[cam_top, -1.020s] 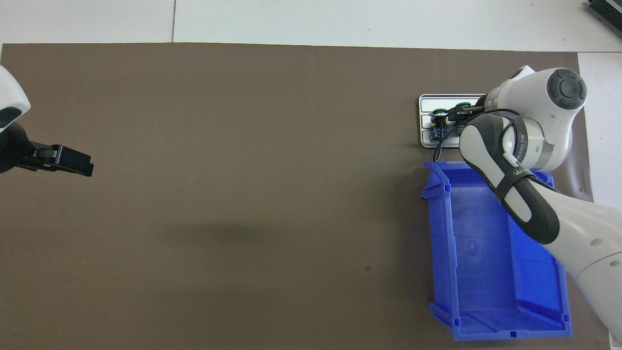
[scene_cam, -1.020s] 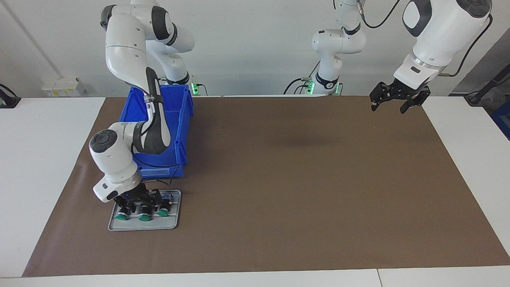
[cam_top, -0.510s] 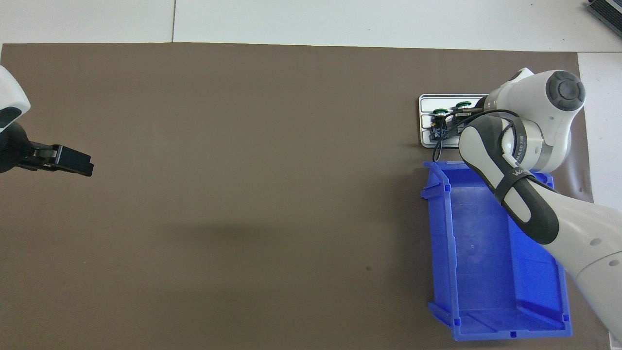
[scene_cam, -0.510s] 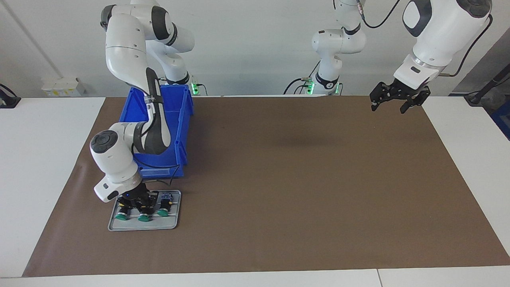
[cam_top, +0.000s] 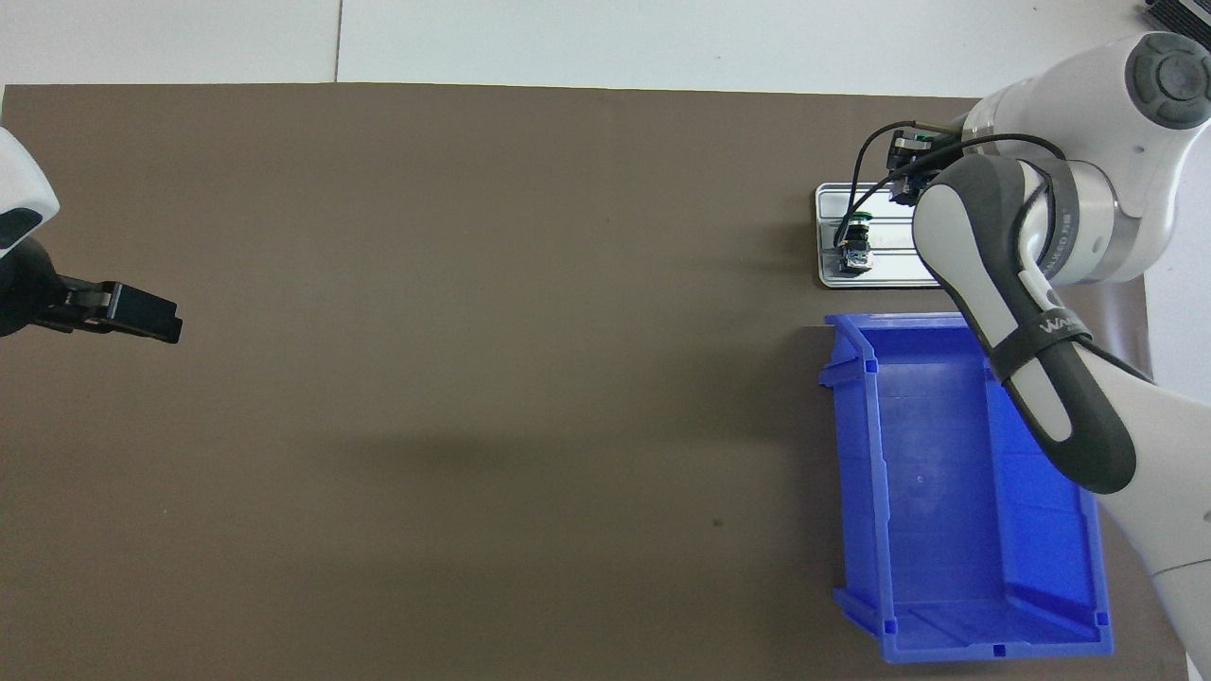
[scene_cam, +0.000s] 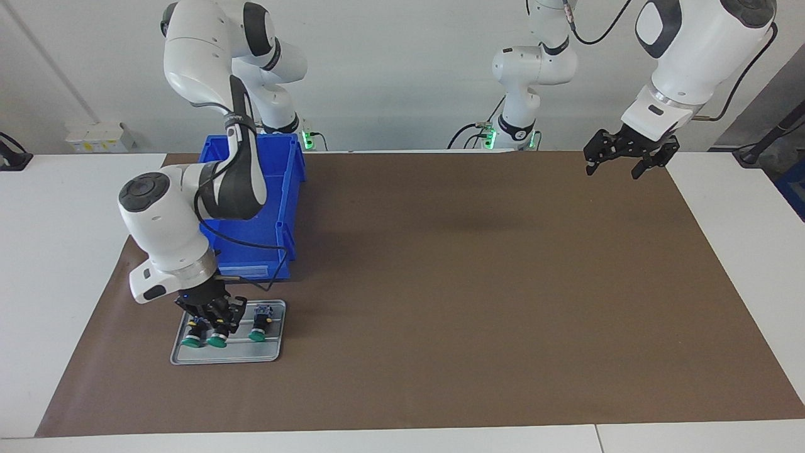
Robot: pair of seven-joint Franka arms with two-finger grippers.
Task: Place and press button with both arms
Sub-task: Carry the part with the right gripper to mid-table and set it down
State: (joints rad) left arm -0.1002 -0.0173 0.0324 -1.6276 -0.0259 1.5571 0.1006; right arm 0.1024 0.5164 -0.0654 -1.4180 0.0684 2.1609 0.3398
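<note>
Three green-capped buttons are at a small grey tray (scene_cam: 229, 356) near the right arm's end of the table. My right gripper (scene_cam: 212, 322) hangs over the tray, shut on the middle button (scene_cam: 217, 340) and holding it slightly raised. One button (scene_cam: 189, 341) lies on the tray beside it, another (scene_cam: 257, 331) toward the table's middle. In the overhead view the right gripper (cam_top: 903, 170) covers much of the tray (cam_top: 833, 276), and one button (cam_top: 856, 244) shows on it. My left gripper (scene_cam: 615, 165) waits open and empty, up in the air over the mat's corner at the left arm's end; it also shows in the overhead view (cam_top: 142, 317).
A blue open bin (scene_cam: 280, 189) stands next to the tray, nearer to the robots; it looks empty in the overhead view (cam_top: 946, 530). A brown mat (scene_cam: 478, 283) covers the table. The right arm's elbow hangs over the bin.
My right gripper has closed on the middle button and risen from the tray with it; the arm's wrist has lifted. The left arm has not moved.
</note>
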